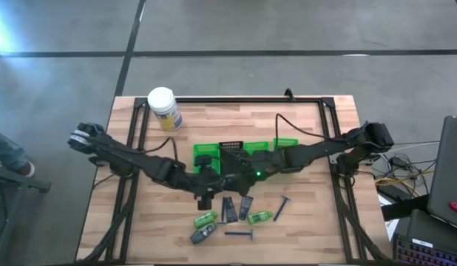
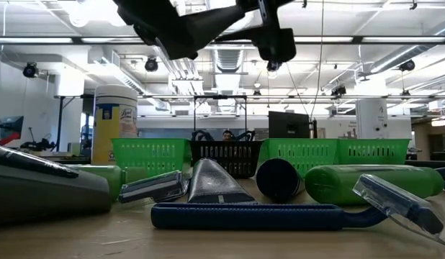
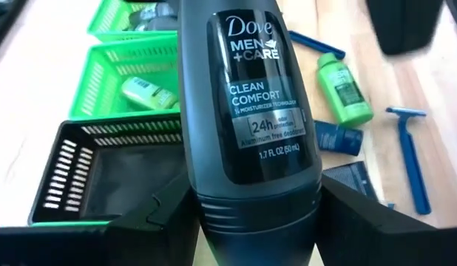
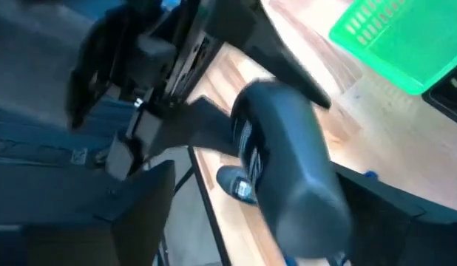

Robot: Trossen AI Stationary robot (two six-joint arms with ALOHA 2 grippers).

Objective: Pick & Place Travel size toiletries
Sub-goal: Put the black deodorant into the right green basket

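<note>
My left gripper (image 3: pixel 254 222) is shut on a dark grey Dove roll-on bottle (image 3: pixel 251 96) above the table's middle (image 1: pixel 210 181). My right gripper (image 4: pixel 273 199) comes from the right (image 1: pixel 239 176) and is open, with one finger on each side of the bottle's free end (image 4: pixel 288 148). Other toiletries lie near the front edge: green mini bottles (image 1: pixel 205 219) (image 1: pixel 259 216), dark packets (image 1: pixel 228 209), blue razors (image 1: pixel 282 207) (image 1: pixel 239 233) and a grey tube (image 1: pixel 204 235). My left gripper pinches the roll-on at its cap end (image 3: pixel 251 203) between its two fingers (image 3: pixel 154 218). It comes from the table's left, slanting down. The bottle sticks out forward past the fingers, lifted clear of the table. My right gripper's fingers (image 4: pixel 140 214) flank the bottle; I cannot tell whether they touch it.
A tray of green baskets (image 1: pixel 206 151) with a black basket (image 3: pixel 103 170) stands just beyond the grippers. One green basket holds a green bottle (image 3: pixel 147 92). A white jar with a yellow label (image 1: pixel 163 108) stands at the far left.
</note>
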